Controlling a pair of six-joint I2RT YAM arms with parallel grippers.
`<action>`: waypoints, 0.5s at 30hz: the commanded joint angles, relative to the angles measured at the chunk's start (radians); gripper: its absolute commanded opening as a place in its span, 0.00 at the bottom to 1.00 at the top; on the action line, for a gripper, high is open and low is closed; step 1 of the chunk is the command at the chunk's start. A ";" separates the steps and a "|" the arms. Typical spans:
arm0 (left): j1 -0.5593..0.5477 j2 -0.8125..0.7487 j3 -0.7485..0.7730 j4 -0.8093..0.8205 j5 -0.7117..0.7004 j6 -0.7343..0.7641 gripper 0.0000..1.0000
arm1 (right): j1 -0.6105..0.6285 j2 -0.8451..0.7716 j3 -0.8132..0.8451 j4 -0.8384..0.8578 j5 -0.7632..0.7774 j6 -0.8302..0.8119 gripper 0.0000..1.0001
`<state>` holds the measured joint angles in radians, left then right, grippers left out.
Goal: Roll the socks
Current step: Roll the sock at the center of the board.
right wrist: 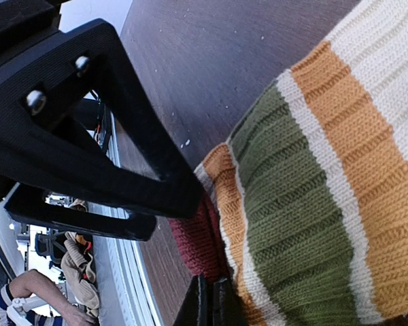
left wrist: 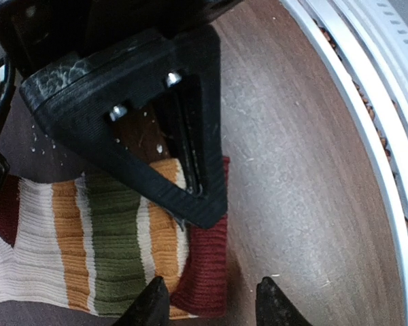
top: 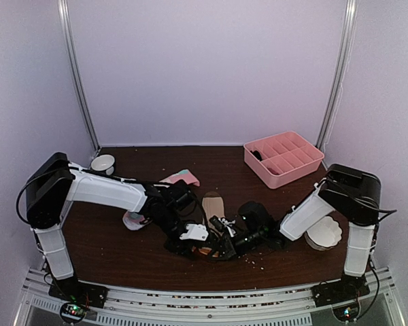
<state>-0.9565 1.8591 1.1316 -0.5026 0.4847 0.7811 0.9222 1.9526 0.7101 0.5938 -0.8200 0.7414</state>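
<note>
The beige sock (top: pixel 213 204) lies at the table's middle; its end has orange, green and cream stripes (left wrist: pixel 109 251) and a maroon cuff (left wrist: pixel 207 265). My right gripper (right wrist: pixel 212 305) is shut, pinching the fabric at the cuff (right wrist: pixel 197 241); its black finger (left wrist: pixel 190 183) rests on the stripes. My left gripper (left wrist: pixel 214 302) stands partly open astride the cuff, one fingertip (left wrist: pixel 153 302) over the sock and the other over bare wood. Both grippers meet near the front edge (top: pixel 207 246). The pink sock (top: pixel 181 179) lies behind, partly hidden under the left arm.
A pink divided tray (top: pixel 283 157) stands at the back right. A small white bowl (top: pixel 103 163) is at the back left and a white fluted dish (top: pixel 324 232) at the right by the right arm. The table's metal front rail (left wrist: pixel 367 136) runs close by.
</note>
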 commanded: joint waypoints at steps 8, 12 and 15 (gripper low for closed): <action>-0.020 0.038 0.025 0.049 -0.036 -0.023 0.32 | -0.006 0.049 -0.010 -0.175 0.088 0.050 0.00; -0.025 0.035 0.007 0.052 -0.041 -0.025 0.27 | -0.006 0.055 -0.012 -0.140 0.087 0.081 0.00; -0.025 0.009 -0.010 0.066 -0.043 -0.026 0.32 | -0.004 0.063 -0.007 -0.139 0.084 0.093 0.00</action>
<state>-0.9768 1.8832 1.1397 -0.4686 0.4450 0.7654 0.9222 1.9533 0.7204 0.5743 -0.8192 0.8082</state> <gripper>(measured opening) 0.286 0.020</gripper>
